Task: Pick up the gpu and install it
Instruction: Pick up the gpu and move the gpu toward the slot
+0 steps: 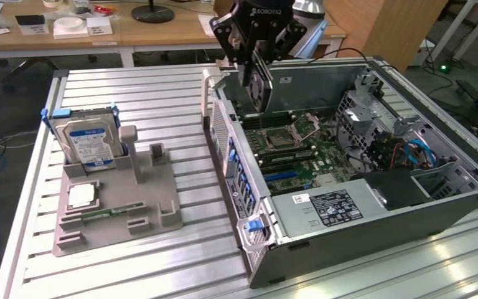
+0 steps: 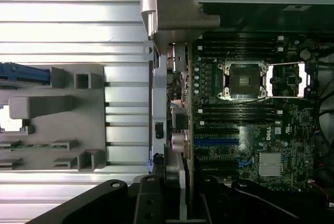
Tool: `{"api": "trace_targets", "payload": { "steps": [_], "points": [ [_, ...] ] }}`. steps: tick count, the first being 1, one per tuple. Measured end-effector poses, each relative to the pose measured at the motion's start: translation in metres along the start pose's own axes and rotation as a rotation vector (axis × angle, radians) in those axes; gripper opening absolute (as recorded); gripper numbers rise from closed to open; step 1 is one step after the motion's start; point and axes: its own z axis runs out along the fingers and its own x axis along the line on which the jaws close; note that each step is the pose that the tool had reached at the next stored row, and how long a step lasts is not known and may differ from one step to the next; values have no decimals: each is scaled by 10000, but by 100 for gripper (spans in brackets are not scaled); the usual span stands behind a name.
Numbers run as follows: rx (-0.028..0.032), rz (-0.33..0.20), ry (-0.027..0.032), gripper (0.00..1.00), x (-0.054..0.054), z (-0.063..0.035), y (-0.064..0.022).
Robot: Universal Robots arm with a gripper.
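The gpu (image 1: 258, 90) is a thin dark card hanging edge-down, with my gripper (image 1: 254, 62) shut on its upper edge. It hovers over the far rear corner of the open computer case (image 1: 241, 193), just above the motherboard (image 1: 297, 146) and apart from it. In the wrist view the gpu (image 2: 180, 174) appears edge-on between my black fingers (image 2: 148, 200), lined up along the case's rear wall beside the motherboard (image 2: 245, 125) and its slots.
A grey holder (image 1: 114, 205) on the slatted table at the exterior view's left carries a hard drive (image 1: 89, 140), a processor chip (image 1: 81, 196) and a green memory stick (image 1: 102, 215). The case holds a power supply (image 1: 330, 208), cables and a drive cage (image 1: 372, 118).
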Motion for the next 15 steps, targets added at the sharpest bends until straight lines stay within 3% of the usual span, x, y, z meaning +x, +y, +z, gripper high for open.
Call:
{"api": "trace_targets", "payload": {
  "steps": [15],
  "points": [
    [0,0,1,28,-268,0,4]
  ]
}}
